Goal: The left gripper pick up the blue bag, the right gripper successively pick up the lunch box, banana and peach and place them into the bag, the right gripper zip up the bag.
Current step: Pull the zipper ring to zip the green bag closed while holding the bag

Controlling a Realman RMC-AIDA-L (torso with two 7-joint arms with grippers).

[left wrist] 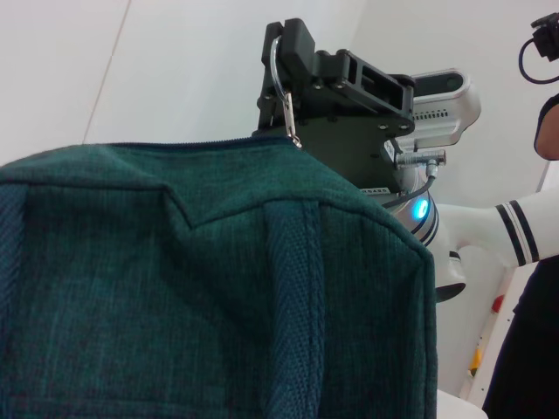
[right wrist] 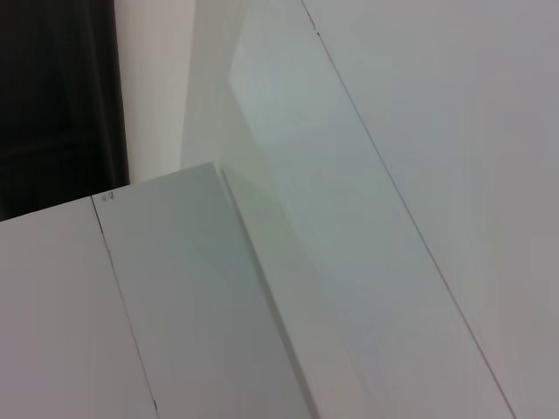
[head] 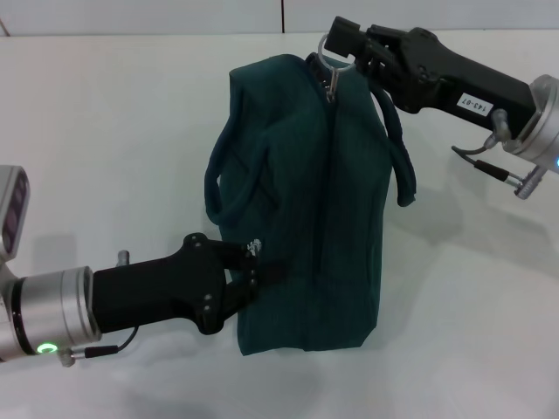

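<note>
The blue bag [head: 306, 201] stands on the white table with its zipper closed along the top, and it fills the lower left part of the left wrist view [left wrist: 218, 288]. My left gripper [head: 253, 275] is shut on the bag's left side. My right gripper [head: 341, 44] is at the bag's far top corner, shut on the silver ring-pull [head: 327, 57] of the zipper. The left wrist view shows the same grip, with the right gripper [left wrist: 293, 65] holding the ring-pull [left wrist: 278, 78]. The lunch box, banana and peach are not in view. The right wrist view shows white panels and a dark area at top left.
The white table [head: 105, 131] spreads around the bag. One bag handle [head: 397, 157] hangs down on the right side, another [head: 218, 188] on the left. A person [left wrist: 546, 113] stands at the far edge in the left wrist view.
</note>
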